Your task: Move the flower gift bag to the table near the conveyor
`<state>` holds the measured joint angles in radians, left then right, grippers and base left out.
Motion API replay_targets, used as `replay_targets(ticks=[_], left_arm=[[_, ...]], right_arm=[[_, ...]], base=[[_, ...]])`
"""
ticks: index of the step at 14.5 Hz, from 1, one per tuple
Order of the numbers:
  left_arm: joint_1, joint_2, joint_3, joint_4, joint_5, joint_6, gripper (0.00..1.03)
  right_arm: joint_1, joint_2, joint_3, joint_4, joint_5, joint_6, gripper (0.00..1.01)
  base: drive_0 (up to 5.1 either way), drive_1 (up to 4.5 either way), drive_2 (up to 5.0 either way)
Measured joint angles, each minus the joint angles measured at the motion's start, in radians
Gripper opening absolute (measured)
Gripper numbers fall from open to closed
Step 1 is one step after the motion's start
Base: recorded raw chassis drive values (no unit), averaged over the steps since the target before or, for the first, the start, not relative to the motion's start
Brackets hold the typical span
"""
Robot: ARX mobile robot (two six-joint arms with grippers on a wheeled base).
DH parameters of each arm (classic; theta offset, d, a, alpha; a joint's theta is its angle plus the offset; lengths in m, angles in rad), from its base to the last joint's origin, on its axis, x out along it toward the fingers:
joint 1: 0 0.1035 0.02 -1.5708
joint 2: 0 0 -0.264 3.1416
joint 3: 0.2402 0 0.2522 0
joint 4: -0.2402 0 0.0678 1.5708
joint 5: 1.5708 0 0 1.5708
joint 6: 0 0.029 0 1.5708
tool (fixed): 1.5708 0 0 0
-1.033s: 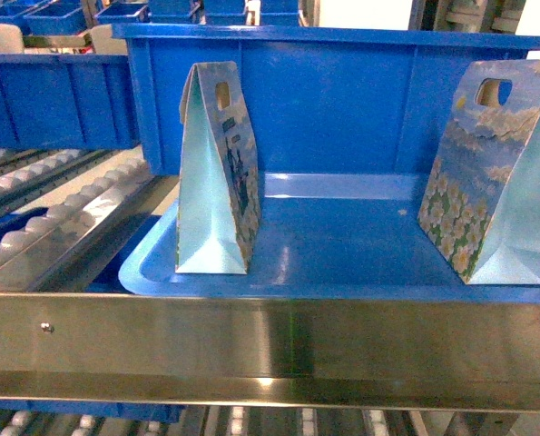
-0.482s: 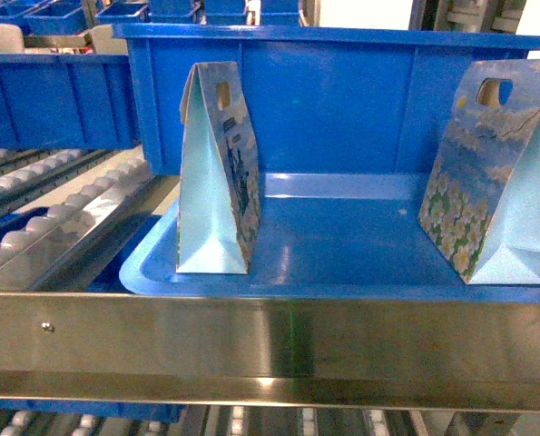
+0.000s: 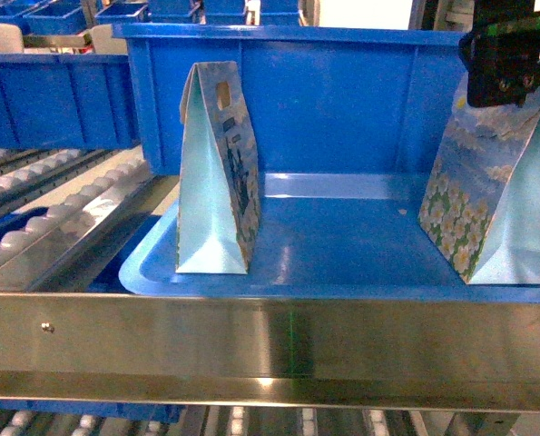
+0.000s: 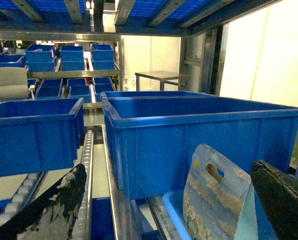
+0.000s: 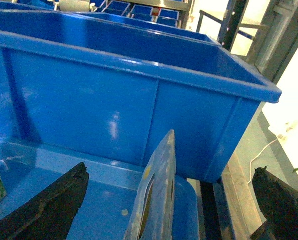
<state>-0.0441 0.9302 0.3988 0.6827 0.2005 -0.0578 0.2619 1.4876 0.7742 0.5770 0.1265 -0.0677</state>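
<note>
From the head view, my right gripper (image 3: 505, 68) hangs over the handle end of the flower-printed paper gift bag (image 3: 492, 182), which stands upright in the shallow blue plastic tray (image 3: 342, 245) behind the steel conveyor rail (image 3: 270, 341). My left wrist view shows the other printed paper bag (image 4: 214, 200) between spread fingers, untouched. In the right wrist view, open fingers straddle the bag's thin top edge, placed to pinch it for lifting.

Rows of blue bins (image 4: 36, 132) fill steel racking, a grey metal stand (image 4: 161, 77) behind, bright daylight flooding the pale right wall (image 4: 259, 55).
</note>
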Motion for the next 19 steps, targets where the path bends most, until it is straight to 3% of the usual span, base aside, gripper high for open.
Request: replay_targets(ticks=[11, 13, 15, 17, 19], left_arm=[[0.000, 0.000, 0.000, 0.000, 0.000, -0.003, 0.98], [0.000, 0.000, 0.000, 0.000, 0.000, -0.006, 0.98], [0.000, 0.000, 0.000, 0.000, 0.000, -0.007, 0.98], [0.000, 0.000, 0.000, 0.000, 0.000, -0.007, 0.98], [0.000, 0.000, 0.000, 0.000, 0.000, -0.007, 0.98]], right_arm=[[-0.011, 0.097, 0.001, -0.025, 0.014, 0.035, 0.98], [-0.014, 0.097, 0.001, -0.039, 0.014, 0.046, 0.83], [-0.014, 0.098, 0.001, -0.036, 0.014, 0.046, 0.59], [-0.014, 0.097, -0.002, -0.015, 0.012, 0.046, 0.26], [-0.014, 0.087, -0.015, -0.011, 0.009, 0.046, 0.02]], base=[[0.0, 0.00, 0.0], [0.0, 0.00, 0.0], [0.0, 0.00, 0.0], [0.0, 0.00, 0.0], [0.0, 0.00, 0.0]])
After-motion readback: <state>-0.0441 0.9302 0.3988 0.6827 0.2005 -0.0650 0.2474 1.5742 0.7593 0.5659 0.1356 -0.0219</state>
